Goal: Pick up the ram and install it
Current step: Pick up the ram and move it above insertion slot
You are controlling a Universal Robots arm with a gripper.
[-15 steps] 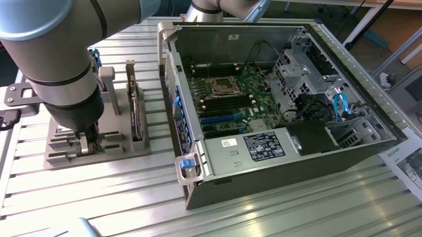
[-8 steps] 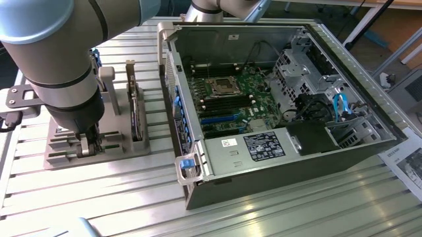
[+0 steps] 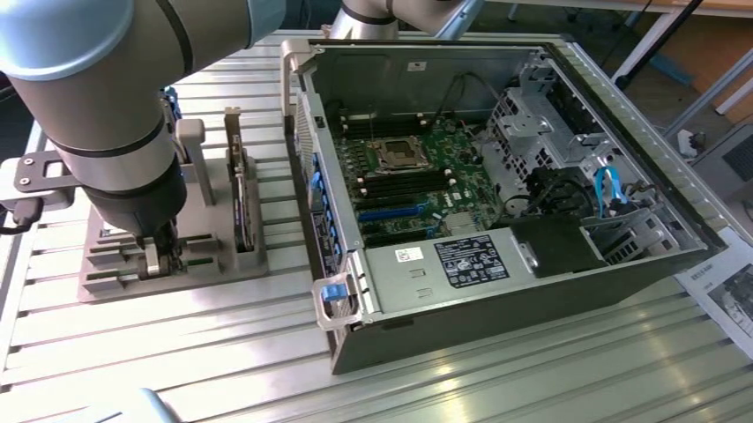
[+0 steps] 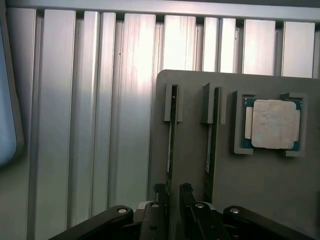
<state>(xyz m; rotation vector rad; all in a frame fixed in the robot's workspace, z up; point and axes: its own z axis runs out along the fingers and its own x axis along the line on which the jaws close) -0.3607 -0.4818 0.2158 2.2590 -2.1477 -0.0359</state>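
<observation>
"Down at the grey fixture (image 4: 260, 190), what is hard to read?"

"The ram (image 4: 172, 135) stands edge-on in its slot, so only a thin dark strip of it shows. Its chips and label can't be made out. One end of it is lost between the fingers (image 4: 186, 194) of the gripper (image 4: 173, 196)."

"Clamped on it?"

"No. The fingers stand apart, one on each side of the stick. In the exterior view the arm (image 3: 106, 115) covers much of the fixture."

"Room around it?"

"Tight on one side: a second ram stick (image 4: 212, 140) sits in the neighbouring slot, just beside, with the processor chip (image 4: 272, 124) in its pocket beyond. On the other side the fixture's edge is near, then bare slatted table (image 4: 100, 110). In the exterior view an upright expansion card (image 3: 242, 207) stands between the gripper and the open computer case (image 3: 471, 291) toward the exterior view's right."
</observation>
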